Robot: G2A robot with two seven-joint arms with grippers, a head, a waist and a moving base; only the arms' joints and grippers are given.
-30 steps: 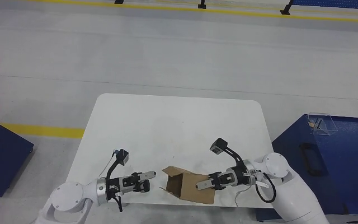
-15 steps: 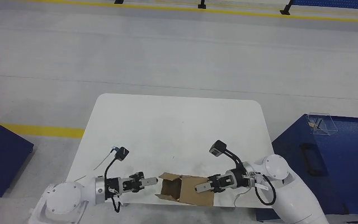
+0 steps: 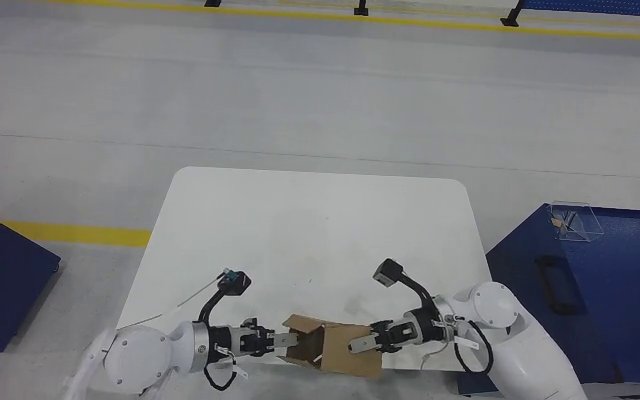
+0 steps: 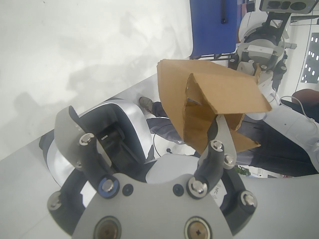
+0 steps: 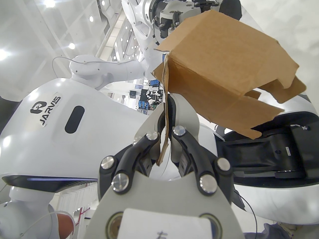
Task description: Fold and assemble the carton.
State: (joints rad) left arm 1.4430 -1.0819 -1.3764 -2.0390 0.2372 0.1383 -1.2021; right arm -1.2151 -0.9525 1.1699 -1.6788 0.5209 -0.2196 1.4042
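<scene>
At the near edge of the white desk (image 3: pixel 310 230), between the two arms, you have the carton (image 3: pixel 330 347). It is brown corrugated cardboard, part-opened into a boxy sleeve, with loose flaps and ragged cut edges. Your right pincer (image 5: pixel 166 125) is clamped on one thin flap at the carton's right end. The right wrist view shows the board edge-on, pinched between the dark ridged pads, with the metal fingers drawn close on either side. Your left pincer (image 4: pixel 143 119) stands wide open at the carton's left end. One flat grey finger (image 4: pixel 224 133) reaches up under a folded flap at the open mouth and touches the cardboard, while the other finger (image 4: pixel 66 123) sits well apart from the carton and grips nothing. From the left wrist you can see a slanted inner flap folded across that open mouth. The desk top is smooth and matt, with rounded corners.
</scene>
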